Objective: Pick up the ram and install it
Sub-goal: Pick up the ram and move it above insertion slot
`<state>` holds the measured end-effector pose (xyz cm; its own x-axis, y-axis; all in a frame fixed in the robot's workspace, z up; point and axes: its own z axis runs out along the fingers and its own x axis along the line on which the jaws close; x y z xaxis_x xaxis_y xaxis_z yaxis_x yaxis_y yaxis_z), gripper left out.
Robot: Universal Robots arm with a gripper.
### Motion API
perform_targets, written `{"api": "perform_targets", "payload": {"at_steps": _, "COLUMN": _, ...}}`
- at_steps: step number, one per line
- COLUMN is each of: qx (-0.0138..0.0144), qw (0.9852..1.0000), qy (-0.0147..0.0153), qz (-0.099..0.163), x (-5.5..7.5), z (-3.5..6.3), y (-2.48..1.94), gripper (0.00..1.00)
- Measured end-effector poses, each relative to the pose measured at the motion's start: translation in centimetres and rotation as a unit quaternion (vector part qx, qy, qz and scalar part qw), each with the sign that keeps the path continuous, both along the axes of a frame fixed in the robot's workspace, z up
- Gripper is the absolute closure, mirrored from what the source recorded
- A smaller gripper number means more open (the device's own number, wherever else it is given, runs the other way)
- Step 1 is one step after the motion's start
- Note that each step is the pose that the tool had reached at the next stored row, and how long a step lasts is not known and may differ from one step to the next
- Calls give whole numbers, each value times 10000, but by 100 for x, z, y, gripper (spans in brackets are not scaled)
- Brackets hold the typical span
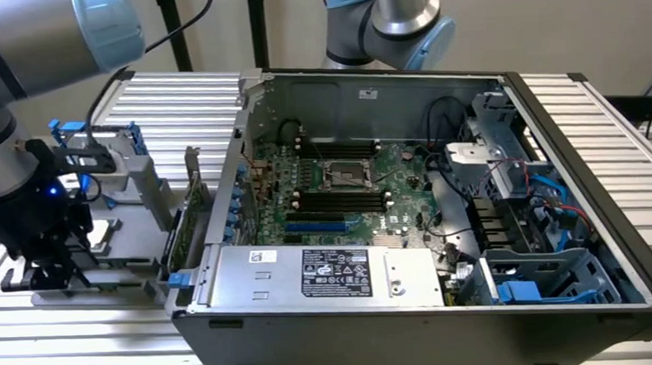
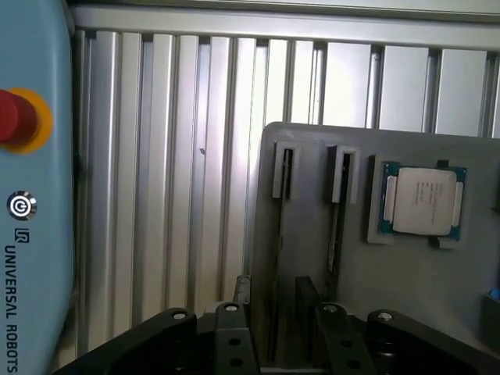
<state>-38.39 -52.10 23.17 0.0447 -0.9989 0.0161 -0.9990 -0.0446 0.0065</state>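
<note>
Released end effector [image 2: 275, 301] astride the ram [image 2: 280, 226]
It stands edge-up in the holder [image 2: 406, 289]; likely light, rigid, fragile: grip flat faces mid-length.

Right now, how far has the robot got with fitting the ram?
Nothing looks done: the motherboard's long black slots look empty. In hand: the open hand hangs at the grey holder, its fingers either side of a thin on-edge stick, apparently the ram. Left: gripping it and fitting it.
</note>
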Motion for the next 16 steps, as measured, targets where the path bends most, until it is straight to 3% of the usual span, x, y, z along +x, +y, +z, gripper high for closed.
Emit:
{"api": "perform_targets", "payload": {"at_steps": 11, "qx": 0, "qw": 9998, "qy": 0, "qz": -211, "x": 4, "z": -201, "y": 0, "gripper": 64}}
{"api": "perform_targets", "payload": {"at_steps": 16, "qx": 0, "qw": 9997, "qy": 1, "qz": -240, "x": 4, "z": -264, "y": 20, "gripper": 64}}
